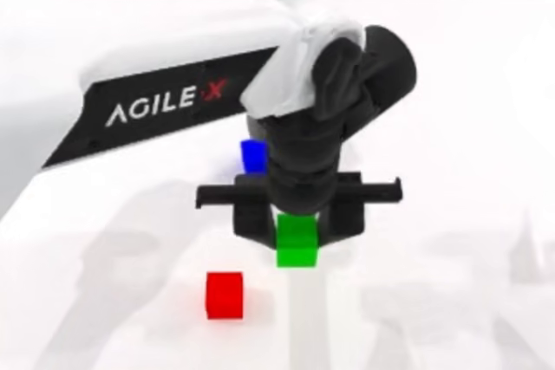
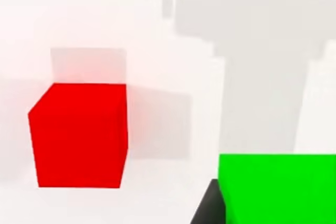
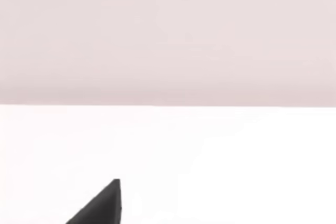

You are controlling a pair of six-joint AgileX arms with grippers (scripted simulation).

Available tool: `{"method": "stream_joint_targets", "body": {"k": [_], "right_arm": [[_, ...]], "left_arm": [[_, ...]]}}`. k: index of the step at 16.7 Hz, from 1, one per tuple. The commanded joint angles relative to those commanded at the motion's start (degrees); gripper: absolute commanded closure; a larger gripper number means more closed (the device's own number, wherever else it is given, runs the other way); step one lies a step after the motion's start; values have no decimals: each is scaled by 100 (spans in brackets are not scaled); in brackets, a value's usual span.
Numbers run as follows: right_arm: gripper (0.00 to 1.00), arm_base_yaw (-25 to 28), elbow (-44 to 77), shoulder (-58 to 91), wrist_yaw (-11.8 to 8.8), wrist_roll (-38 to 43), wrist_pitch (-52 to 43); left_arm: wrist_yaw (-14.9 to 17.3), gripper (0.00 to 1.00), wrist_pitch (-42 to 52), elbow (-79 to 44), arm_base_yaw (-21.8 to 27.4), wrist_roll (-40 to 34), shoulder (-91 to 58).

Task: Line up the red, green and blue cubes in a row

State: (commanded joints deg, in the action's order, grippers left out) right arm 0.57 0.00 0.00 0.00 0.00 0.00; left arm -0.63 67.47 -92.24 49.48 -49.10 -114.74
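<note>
The green cube (image 1: 297, 241) sits near the table's middle, between the jaws of my left gripper (image 1: 297, 224), which comes down on it from above. In the left wrist view one black finger (image 2: 211, 207) presses against the side of the green cube (image 2: 278, 190); the gripper is shut on it. The red cube (image 1: 225, 295) rests on the table to the left and nearer the front, also close by in the left wrist view (image 2: 79, 135). The blue cube (image 1: 252, 155) lies behind the gripper, partly hidden by the arm.
My left arm's white and black body (image 1: 173, 101) stretches in from the top view's left. My right gripper (image 3: 105, 205) is out of the top view and shows only as a dark tip over bare white table.
</note>
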Motion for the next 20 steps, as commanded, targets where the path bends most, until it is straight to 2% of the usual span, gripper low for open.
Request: {"method": "stream_joint_targets", "body": {"k": [7,13,18,20], "right_arm": [[0,0,0,0,0,0,0],[0,0,0,0,0,0,0],[0,0,0,0,0,0,0],[0,0,0,0,0,0,0]], "left_arm": [[-5,100,-111,142,40,-47,17],[-1,100,-1329,995,53,-59,-276],[-1,100,-1493,1132,66,-60,-333],[-1,85,-1493,1132,66,-60,-333]]}}
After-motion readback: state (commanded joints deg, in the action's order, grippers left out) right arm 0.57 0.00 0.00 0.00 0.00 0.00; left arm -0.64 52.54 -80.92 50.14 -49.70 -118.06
